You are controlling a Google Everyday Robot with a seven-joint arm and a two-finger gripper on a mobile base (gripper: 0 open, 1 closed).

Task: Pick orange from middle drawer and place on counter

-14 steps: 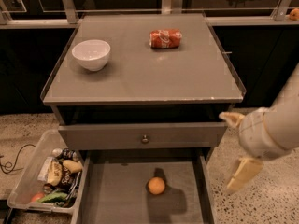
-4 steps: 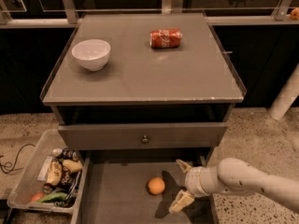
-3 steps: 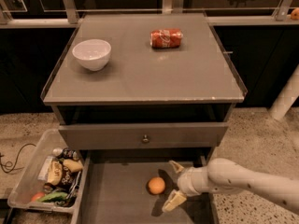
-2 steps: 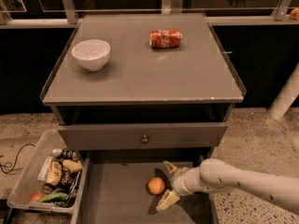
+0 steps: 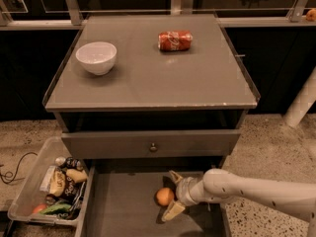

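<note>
Camera view: tool sits low in the drawer, spread wide, its opening facing the orange just beside it, ready to bracket it before lifting to the bench.

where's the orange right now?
In the camera view, the orange lies on the floor of the pulled-out middle drawer, below the knobbed drawer front. The open gripper brackets it from the right.
</note>
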